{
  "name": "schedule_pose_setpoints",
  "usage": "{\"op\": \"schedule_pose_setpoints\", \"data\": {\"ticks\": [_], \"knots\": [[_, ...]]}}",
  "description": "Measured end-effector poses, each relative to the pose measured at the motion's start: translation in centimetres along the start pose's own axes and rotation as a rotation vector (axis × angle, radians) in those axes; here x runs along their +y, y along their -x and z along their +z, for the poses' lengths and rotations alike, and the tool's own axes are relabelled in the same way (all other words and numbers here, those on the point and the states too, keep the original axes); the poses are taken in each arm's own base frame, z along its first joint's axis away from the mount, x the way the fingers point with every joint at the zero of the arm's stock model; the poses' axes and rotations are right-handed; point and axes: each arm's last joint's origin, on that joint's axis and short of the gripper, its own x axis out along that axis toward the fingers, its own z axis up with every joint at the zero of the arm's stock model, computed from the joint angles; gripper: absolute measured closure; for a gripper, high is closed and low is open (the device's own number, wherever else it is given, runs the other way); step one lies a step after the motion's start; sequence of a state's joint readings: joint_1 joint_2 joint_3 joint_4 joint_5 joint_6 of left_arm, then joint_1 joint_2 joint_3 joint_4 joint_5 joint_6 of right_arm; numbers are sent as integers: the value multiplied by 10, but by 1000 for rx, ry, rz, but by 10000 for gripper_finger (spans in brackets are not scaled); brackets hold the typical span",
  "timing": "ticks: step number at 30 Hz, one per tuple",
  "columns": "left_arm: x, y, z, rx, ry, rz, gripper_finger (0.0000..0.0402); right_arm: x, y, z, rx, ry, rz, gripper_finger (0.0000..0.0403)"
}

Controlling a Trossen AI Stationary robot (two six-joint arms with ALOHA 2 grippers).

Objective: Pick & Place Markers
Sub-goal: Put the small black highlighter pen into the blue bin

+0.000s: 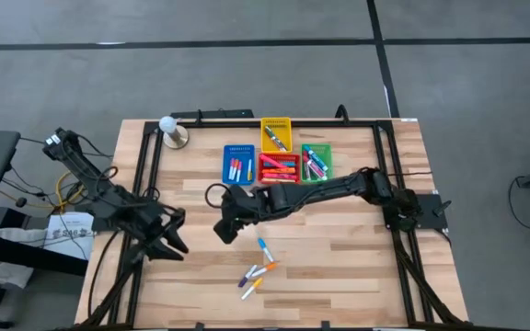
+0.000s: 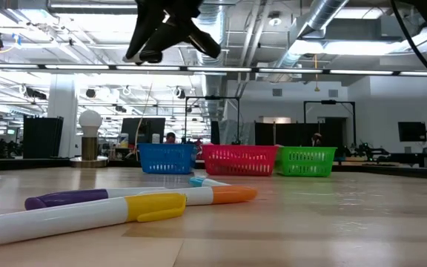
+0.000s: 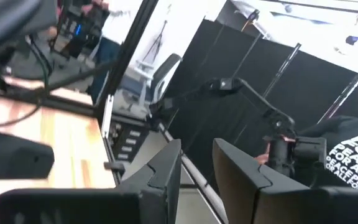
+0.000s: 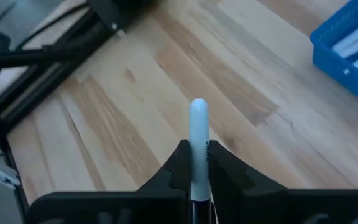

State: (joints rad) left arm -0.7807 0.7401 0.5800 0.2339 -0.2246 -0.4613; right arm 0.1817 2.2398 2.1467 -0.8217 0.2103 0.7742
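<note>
My right gripper (image 1: 226, 228) hangs over the middle of the table, left of the loose markers, and is shut on a pale marker (image 4: 198, 127). Several markers lie flat on the wood near the near edge: a blue-capped one (image 1: 264, 247), a purple one (image 1: 247, 275), an orange one (image 1: 264, 269) and a yellow one (image 1: 251, 289). The low view shows the purple (image 2: 69, 199), yellow (image 2: 87, 216) and orange (image 2: 217, 195) ones up close. My left gripper (image 1: 175, 241) waits open at the table's left side, holding nothing (image 3: 197, 171). My right gripper pinches the pale marker between its two fingers. The marker lies along the fingers, and its rounded pale end (image 4: 199, 111) sticks out past the fingertips (image 4: 180, 155). It is lifted clear above the wood. The rest of its barrel is hidden by the fingers.
Four bins stand toward the far edge: blue (image 1: 239, 164), red (image 1: 279, 168), green (image 1: 316, 162) and yellow (image 1: 276, 133), each with markers inside. A bulb-shaped object on a round base (image 1: 171, 131) stands at the far left. Bare wood lies between the bins and the loose markers.
</note>
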Motion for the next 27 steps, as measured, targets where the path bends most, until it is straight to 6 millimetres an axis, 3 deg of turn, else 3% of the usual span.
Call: {"op": "schedule_pose_setpoints", "data": {"ticks": [5, 10, 21, 27], "knots": [[1, 7, 3, -19, -39, 9, 309, -2, -1, 8, -29, -21, 34, 379], [10, 11, -6, -9, -50, 54, 309, -22, -6, 27, -33, -28, 25, 374], [28, 13, -10, -97, -116, 316, 309, -114, -18, 92, -66, 5, -59, 367], [34, 13, -7, -102, -260, 397, 309, -158, -18, 116, -96, 18, -117, 374]]}}
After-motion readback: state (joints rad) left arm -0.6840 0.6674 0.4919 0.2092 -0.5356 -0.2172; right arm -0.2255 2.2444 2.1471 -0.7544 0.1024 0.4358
